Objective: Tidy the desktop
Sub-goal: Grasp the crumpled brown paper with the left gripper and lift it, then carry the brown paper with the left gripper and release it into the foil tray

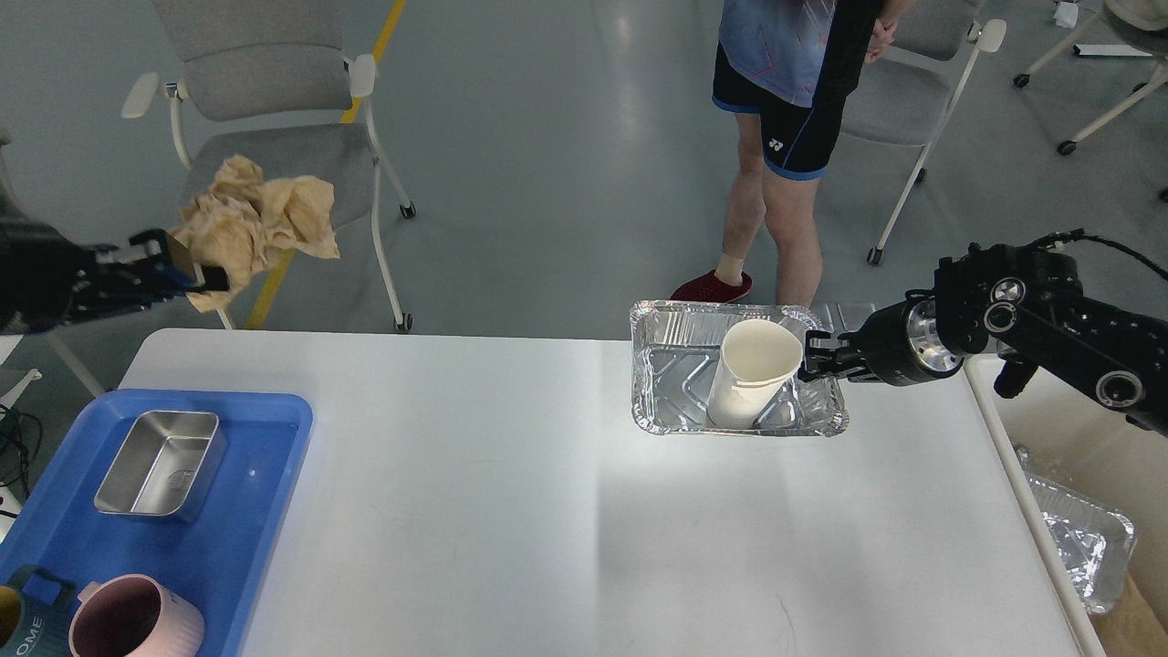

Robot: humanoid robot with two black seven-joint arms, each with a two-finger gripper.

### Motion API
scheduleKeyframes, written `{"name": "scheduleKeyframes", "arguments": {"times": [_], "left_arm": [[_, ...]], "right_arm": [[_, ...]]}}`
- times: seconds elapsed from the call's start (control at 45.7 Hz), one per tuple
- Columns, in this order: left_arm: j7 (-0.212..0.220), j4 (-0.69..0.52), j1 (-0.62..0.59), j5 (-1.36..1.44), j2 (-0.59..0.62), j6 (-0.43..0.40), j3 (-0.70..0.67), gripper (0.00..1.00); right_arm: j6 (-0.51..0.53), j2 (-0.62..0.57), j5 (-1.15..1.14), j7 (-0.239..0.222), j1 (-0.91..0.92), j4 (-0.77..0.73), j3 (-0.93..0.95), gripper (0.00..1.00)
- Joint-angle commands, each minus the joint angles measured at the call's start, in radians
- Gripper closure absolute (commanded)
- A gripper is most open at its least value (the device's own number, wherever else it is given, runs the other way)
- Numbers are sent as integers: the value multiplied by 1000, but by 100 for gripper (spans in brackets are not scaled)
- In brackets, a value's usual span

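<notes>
Surface (511, 511): white, matt, smooth, faint scuffs. Foil tray (671, 383) at 2 o'clock: thin embossed aluminium, bright and crinkled at the rim. Cup (744, 383) within it: white paper, matt. Paper (251, 224) at 10 o'clock: tan, crumpled, creased. Blue tray (237, 547) at 8 o'clock: glossy plastic. Tin (164, 461) on it: brushed steel, satin sheen. Pink mug (132, 620): ribbed, matt finish.

Grey chair (265, 82); bystander's legs (776, 182); floor.

Bystander's upper body (785, 82), pink mug (128, 620) and foil tray in bin (1086, 538), all edge-cropped.
</notes>
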Motion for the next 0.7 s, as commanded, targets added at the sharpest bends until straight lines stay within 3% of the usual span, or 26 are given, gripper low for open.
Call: {"name": "scheduleKeyframes", "arguments": {"times": [0.0, 0.131, 0.263, 0.46, 0.679], "left_arm": [[2, 0, 2, -69, 58, -65, -101, 100], [3, 0, 3, -80, 43, -62, -108, 100], [19, 3, -6, -66, -97, -24, -98, 100], [43, 51, -108, 64, -495, 28, -11, 100], [39, 311, -187, 277, -925, 50, 107, 100]], "right_arm": [[0, 0, 0, 0, 5, 0, 0, 100], [0, 0, 2, 0, 5, 0, 0, 100], [0, 2, 0, 0, 5, 0, 0, 100], [0, 12, 0, 1, 5, 0, 0, 100], [-1, 8, 2, 2, 5, 2, 0, 100]]}}
